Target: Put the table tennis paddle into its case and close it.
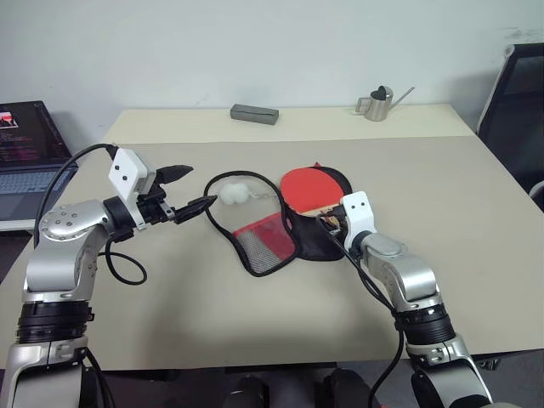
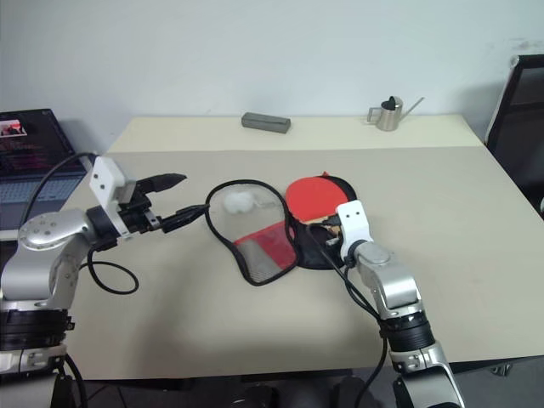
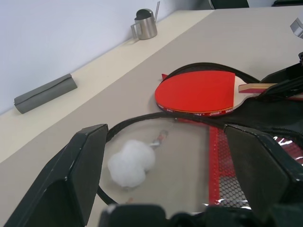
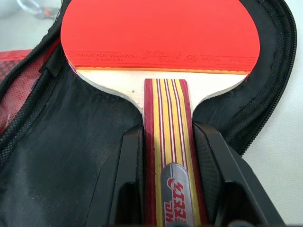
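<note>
1. Your right gripper (image 4: pixel 168 156) has its fingers (image 4: pixel 129 175) clamped on the paddle (image 4: pixel 161 42) handle, one finger against each side of the striped wood.
2. The paddle lies red face up on the black half of the opened case (image 1: pixel 319 238), blade pointing away from you (its far edge reaches the case's zip rim).
3. The case is spread flat near the middle of the bench (image 1: pixel 476 255); its flap with the red mesh and clear panel (image 1: pixel 265 240) lies to the left of the paddle, touching the black half.
4. A white fluffy lump (image 1: pixel 235 194) sits under the clear panel, near the flap's far end.
5. Your left gripper (image 1: pixel 189 189) hovers above the bench just left of the flap, fingers (image 3: pixel 80 175) spread wide and gripping nothing.
6. At the far edge of the bench you have a grey box (image 1: pixel 255 114) and a small metal watering can (image 1: pixel 376 104), well apart from each other.
7. A laptop (image 1: pixel 25 157) stands off the bench's left side.
</note>
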### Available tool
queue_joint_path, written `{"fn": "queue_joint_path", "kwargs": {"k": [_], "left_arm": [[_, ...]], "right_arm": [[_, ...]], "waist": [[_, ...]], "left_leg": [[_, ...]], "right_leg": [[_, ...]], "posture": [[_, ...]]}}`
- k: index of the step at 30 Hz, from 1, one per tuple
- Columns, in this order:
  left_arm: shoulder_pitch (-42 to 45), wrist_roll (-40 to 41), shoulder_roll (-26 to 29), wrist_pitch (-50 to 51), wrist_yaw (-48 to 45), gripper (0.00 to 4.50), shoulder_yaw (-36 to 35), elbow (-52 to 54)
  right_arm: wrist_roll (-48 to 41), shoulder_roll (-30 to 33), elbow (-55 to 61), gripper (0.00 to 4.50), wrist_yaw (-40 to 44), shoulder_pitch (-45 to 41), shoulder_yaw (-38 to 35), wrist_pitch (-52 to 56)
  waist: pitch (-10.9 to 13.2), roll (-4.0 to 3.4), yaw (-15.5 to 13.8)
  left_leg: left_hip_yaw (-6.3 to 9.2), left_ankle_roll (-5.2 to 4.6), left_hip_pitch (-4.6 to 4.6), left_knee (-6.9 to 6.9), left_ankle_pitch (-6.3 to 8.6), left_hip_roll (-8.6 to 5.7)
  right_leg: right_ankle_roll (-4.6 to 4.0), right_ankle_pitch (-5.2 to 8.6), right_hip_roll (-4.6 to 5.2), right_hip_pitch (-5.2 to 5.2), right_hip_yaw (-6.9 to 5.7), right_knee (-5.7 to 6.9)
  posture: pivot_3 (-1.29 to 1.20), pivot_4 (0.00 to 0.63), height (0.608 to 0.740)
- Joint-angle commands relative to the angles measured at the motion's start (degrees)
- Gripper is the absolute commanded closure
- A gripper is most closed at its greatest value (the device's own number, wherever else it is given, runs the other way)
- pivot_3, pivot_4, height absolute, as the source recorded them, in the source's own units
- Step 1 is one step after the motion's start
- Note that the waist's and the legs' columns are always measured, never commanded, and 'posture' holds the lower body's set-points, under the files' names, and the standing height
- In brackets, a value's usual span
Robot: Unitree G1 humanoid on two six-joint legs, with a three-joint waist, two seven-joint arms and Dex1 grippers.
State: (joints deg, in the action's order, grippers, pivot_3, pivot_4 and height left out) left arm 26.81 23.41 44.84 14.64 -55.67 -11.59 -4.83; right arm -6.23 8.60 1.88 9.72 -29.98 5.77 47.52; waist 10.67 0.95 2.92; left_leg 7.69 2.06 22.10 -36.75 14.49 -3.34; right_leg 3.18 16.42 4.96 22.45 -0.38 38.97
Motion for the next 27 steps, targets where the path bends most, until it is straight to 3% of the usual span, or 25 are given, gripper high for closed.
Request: {"fn": "queue_joint_path", "kwargs": {"k": [1, 12, 27], "left_arm": [[0.75, -0.04, 0.39, -0.76, 0.36, 0.22, -0.81, 1.52], [0.97, -0.16, 0.20, -1.04, 0.35, 0.22, -0.61, 1.34], [1.32, -0.44, -0.21, -1.25, 0.18, 0.22, -0.21, 0.97]], "right_arm": [[-0.65, -1.59, 2.26, 3.36, -1.94, -2.07, -3.00, 0.62], [-2.88, -6.17, 11.68, 3.36, -7.16, -5.22, -8.38, 12.85], [-0.05, -11.71, 8.65, 3.36, -13.52, -3.28, -7.85, 10.96]], "waist": [[0.00, 0.00, 0.00], [0.00, 0.00, 0.00], [0.00, 0.00, 0.13]], "left_leg": [[0.00, 0.00, 0.00, 0.00, 0.00, 0.00], [0.00, 0.00, 0.04, 0.06, 0.00, 0.00], [-0.11, 0.00, 0.05, 0.11, 0.00, 0.00]], "right_leg": [[0.00, 0.00, 0.00, 0.00, 0.00, 0.00], [-0.01, 0.00, 0.00, 0.11, 0.03, -0.01], [-0.01, 0.00, -0.01, 0.23, 0.19, 0.02]], "posture": [[0.00, 0.150, 0.740], [0.00, 0.150, 0.740], [0.00, 0.150, 0.740]]}}
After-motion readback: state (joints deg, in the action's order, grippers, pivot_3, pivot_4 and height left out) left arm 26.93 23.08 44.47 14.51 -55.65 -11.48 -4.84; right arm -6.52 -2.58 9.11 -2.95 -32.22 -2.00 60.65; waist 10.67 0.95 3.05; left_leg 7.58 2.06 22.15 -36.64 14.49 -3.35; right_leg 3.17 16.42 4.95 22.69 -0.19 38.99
